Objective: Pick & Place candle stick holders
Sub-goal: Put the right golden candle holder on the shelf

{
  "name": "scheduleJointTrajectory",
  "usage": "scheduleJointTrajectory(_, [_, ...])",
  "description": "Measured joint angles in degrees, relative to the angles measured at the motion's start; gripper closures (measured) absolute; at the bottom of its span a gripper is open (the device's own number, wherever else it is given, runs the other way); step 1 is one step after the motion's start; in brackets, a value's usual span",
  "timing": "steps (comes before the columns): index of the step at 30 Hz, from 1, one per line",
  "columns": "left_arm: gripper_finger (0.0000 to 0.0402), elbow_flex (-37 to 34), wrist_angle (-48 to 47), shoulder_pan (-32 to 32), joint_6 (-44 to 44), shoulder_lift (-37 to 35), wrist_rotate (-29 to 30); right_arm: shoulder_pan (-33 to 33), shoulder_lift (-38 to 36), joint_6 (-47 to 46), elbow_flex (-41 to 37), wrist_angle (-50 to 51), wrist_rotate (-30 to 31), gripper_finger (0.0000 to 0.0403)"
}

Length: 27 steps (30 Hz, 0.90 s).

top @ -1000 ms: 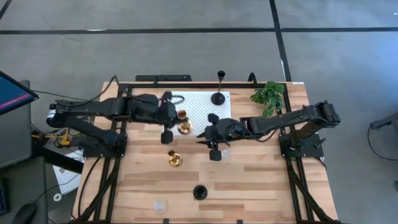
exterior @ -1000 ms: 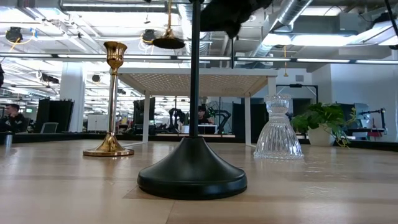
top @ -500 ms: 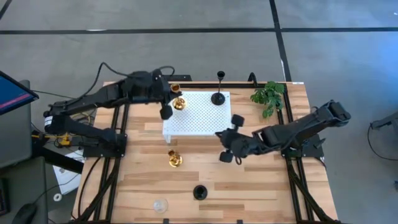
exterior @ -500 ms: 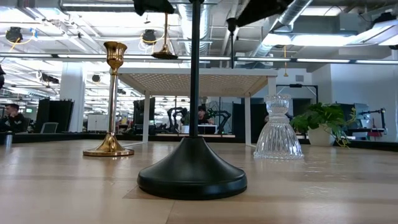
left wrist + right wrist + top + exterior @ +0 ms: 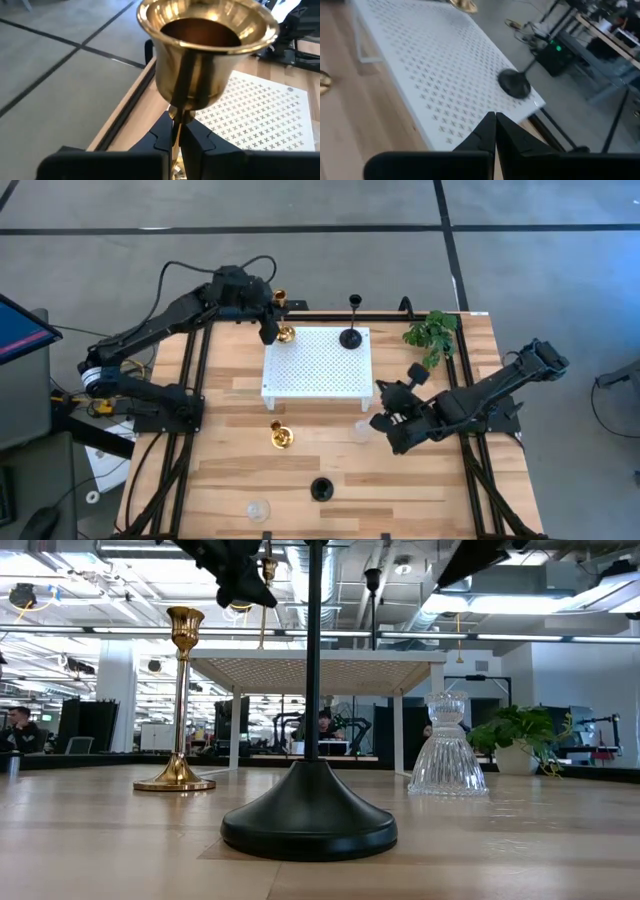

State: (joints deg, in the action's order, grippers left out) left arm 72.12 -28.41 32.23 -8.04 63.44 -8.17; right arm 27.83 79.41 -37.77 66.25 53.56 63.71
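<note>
left pincer carries a gold holder upright at the platform's far-left corner.

nearest the front of the worktop [image 5: 420,500], in the high view, a clear holder [image 5: 258,509] and a black holder [image 5: 320,489] stand untouched, then a gold holder [image 5: 281,436] and a second clear holder [image 5: 362,428] at about 9 o'clock from the right pincer [image 5: 385,406], whose fingers are pressed together on nothing. farther off, a black holder [image 5: 350,337] stands on the white platform [image 5: 316,365]. the left pincer [image 5: 175,131] is clamped on the stem of the carried gold holder [image 5: 207,47], long axis vertical, the platform corner just at 9 o'clock from it. the wrist view shows that grip; overhead it is too small to read.
</note>
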Motion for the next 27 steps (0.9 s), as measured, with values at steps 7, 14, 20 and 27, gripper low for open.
scheduleJointTrajectory(7, [0.0387, -0.02, 0.12, 1.29, 0.68, 1.99, -1.58, 0.29, -0.21, -10.70, 0.01, 9.21, 0.91, 0.0403])
scheduleJointTrajectory(14, [0.0387, -0.02, -0.17, 1.42, 1.01, 1.66, -1.76, 0.29, -0.21, -14.63, 0.01, 12.59, 0.93, 0.0403])
scheduleJointTrajectory(20, [0.0387, -0.57, 0.20, 1.46, 1.02, 1.65, -1.54, 0.29, -0.19, -14.80, 0.01, 12.51, 0.93, 0.0403])
scheduleJointTrajectory(27, [0.0387, -4.18, 1.88, 1.90, 1.48, 1.46, -1.93, 0.29, -0.18, -14.80, 0.01, 12.48, 0.97, 0.0403])
